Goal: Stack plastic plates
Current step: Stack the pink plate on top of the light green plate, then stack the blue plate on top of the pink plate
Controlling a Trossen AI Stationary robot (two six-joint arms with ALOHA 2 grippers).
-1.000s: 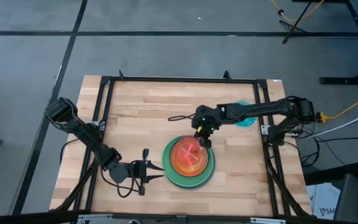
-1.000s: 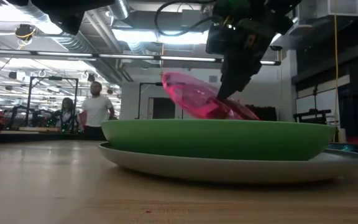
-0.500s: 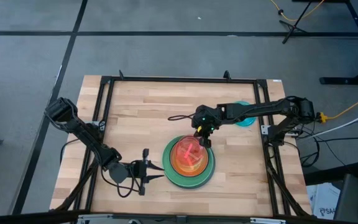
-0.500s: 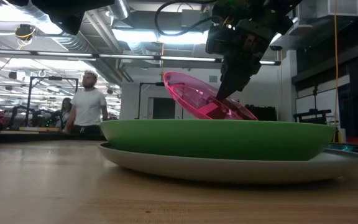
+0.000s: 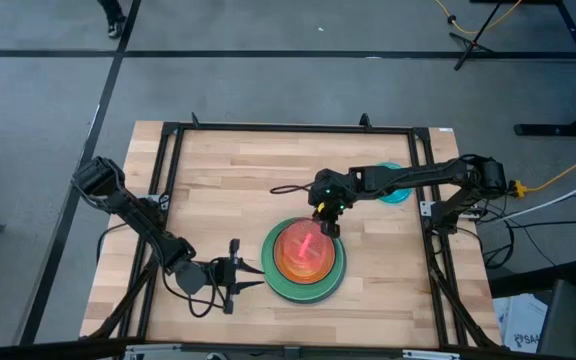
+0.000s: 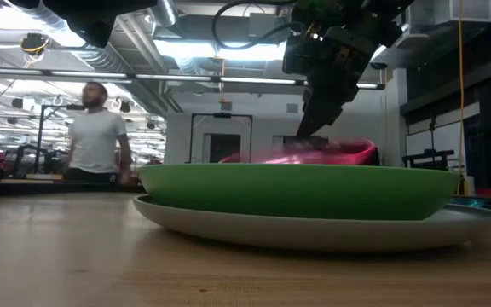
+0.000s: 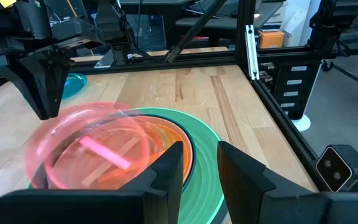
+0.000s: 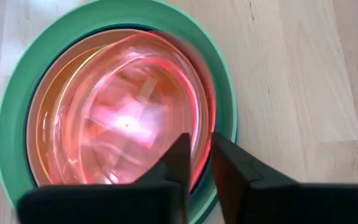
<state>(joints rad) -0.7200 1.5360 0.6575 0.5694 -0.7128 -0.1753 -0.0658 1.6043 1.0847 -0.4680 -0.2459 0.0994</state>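
Observation:
A stack of plates (image 5: 303,262) stands at the table's middle front: a grey plate (image 6: 314,232) at the bottom, a light green one (image 6: 297,192) on it, then dark teal (image 8: 219,134), brown and orange (image 8: 45,130) ones. The pink-red plate (image 8: 129,118) lies blurred and about level on top. My right gripper (image 5: 325,224) hangs just above the stack's far rim, its fingers slightly apart and empty. My left gripper (image 5: 251,276) is open and empty well above the table, left of the stack. A blue plate (image 5: 395,194) lies flat at the far right, partly under the right arm.
A black metal frame (image 5: 168,130) runs round the table's edges. A dark cable loop (image 5: 286,188) hangs in the air from my right gripper. A person (image 6: 96,136) walks in the room behind. Bare wood lies at the table's far left.
The pink-red plate hung tilted from my right gripper, its left rim up. Its raised rim has dropped, and it now lies about level on the stack, still blurred with motion. My right gripper has stayed where it was above the stack's far rim.

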